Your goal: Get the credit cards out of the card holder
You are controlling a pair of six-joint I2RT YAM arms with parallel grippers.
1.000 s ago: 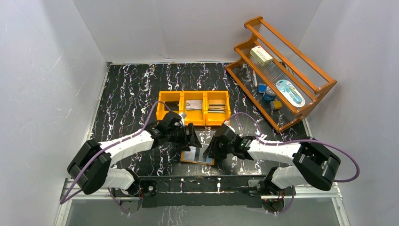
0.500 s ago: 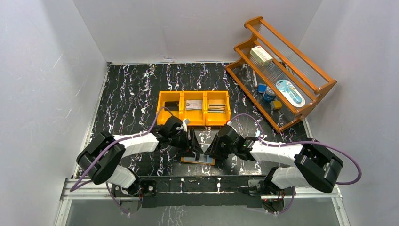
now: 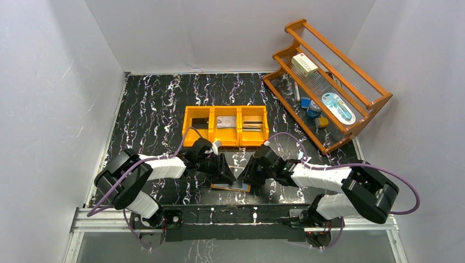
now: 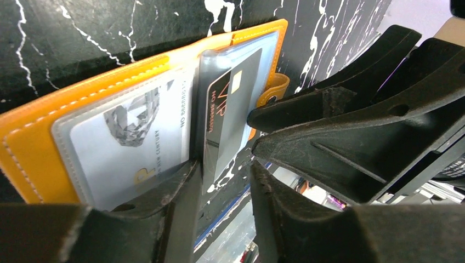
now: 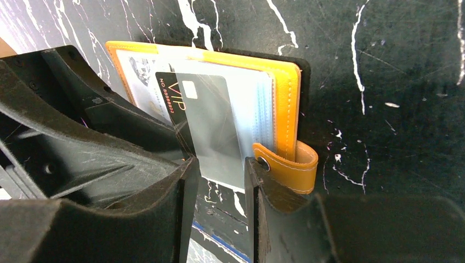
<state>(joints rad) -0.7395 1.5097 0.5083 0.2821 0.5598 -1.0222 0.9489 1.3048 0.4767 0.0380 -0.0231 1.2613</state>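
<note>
The tan-orange card holder (image 3: pixel 233 188) lies open near the table's front edge, between both grippers. In the left wrist view the holder (image 4: pixel 33 159) has a silver-grey card (image 4: pixel 131 137) in its left clear sleeve. A black card (image 4: pixel 227 109) marked VIP sits in a sleeve leaf that stands partly raised. My left gripper (image 4: pixel 225 189) is open, one finger (image 4: pixel 175 208) pressing on the left leaf beside that raised leaf. My right gripper (image 5: pixel 219 181) is open, its jaws straddling the near edge of the black card (image 5: pixel 203 120). One right finger touches the strap tab (image 5: pixel 290 164).
An orange three-compartment bin (image 3: pixel 226 125) stands just behind the grippers, with a grey card (image 3: pixel 226 121) and a striped card (image 3: pixel 252 124) in it. A wooden rack (image 3: pixel 329 82) with a white box (image 3: pixel 304 64) stands at the back right. The metal rail (image 3: pixel 236 211) runs close in front.
My left gripper has moved toward the near edge and down onto the card holder. My right gripper has stayed almost where it was, so both now meet over it.
</note>
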